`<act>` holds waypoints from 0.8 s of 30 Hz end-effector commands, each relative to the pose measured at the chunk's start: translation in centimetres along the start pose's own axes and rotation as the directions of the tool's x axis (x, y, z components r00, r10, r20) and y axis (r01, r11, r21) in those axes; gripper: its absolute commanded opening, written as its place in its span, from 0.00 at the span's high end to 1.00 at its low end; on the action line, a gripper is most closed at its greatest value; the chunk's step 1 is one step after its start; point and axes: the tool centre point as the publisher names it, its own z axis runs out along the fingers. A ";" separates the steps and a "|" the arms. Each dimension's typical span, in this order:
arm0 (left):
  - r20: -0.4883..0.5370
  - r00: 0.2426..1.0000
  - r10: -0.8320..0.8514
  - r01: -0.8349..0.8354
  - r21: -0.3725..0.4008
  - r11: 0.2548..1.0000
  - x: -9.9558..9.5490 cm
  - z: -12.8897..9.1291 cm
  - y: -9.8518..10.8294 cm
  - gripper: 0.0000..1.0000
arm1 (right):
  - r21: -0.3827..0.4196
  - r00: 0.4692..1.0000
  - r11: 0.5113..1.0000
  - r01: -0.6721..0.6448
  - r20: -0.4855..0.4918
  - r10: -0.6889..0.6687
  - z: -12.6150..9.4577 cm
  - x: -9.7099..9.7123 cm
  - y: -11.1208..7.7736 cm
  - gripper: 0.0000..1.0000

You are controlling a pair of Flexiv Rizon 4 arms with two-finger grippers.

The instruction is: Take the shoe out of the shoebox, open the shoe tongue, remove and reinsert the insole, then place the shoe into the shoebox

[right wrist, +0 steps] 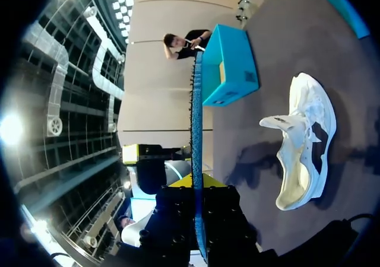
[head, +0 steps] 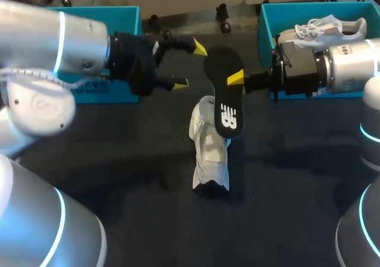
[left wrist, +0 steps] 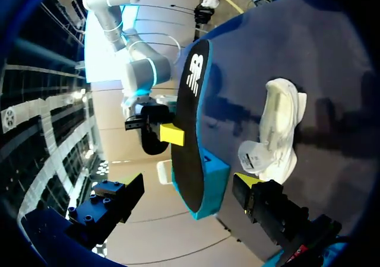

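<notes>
White sneaker (head: pixel 211 154): on the dark table (head: pixel 119 172), near the middle, long axis running near to far. Outside both boxes, not gripped. Opening and loose tongue seen in the right wrist view.

Black insole (head: pixel 222 98): out of the sneaker, held above the table with its white-logo end hanging over the sneaker's far end. Contact with the sneaker cannot be told. Seen edge-on in the right wrist view, face-on in the left wrist view.

Right gripper (head: pixel 234 78): reaching in from the right, fingers clamped on the insole's right edge, about midway along it. One yellow tip on the visible face, the other hidden behind.

Left gripper (head: pixel 190 65): reaching in from the left, just left of the insole's far end. Fingers spread wide, nothing between them, no contact with the insole.

Left teal shoebox (head: pixel 101 92): far left, largely hidden behind the left arm.

Right teal shoebox (head: pixel 264 24): far right, behind the right arm's wrist. Second white sneaker (head: pixel 323 29) with loose laces inside it.
</notes>
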 end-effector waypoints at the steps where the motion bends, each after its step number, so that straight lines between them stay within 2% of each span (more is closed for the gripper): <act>1: 0.252 0.968 -0.001 0.004 -0.009 1.000 0.5 0.4 0.0 0.00 | 0.012 1.000 1.000 -0.002 0.009 0.002 0.4 0.6 0.0 1.00; 5: 0.287 0.958 -0.004 0.007 -0.009 1.000 0.3 0.4 0.2 0.00 | 0.014 1.000 1.000 0.008 -0.004 -0.008 0.7 0.9 -0.2 1.00; 18: 0.292 0.956 -0.015 0.011 0.018 1.000 0.4 1.7 -0.4 0.24 | 0.022 1.000 1.000 0.019 -0.017 -0.019 1.9 1.3 -0.4 1.00; 23: 0.301 0.954 -0.018 0.011 0.027 1.000 0.1 2.2 -0.7 0.52 | 0.032 1.000 0.999 0.022 -0.022 -0.022 2.4 1.4 -0.5 1.00; 24: 0.302 0.953 -0.020 0.012 0.028 1.000 0.1 2.3 -0.7 0.54 | 0.036 1.000 0.999 0.022 -0.022 -0.021 2.5 1.5 -0.6 1.00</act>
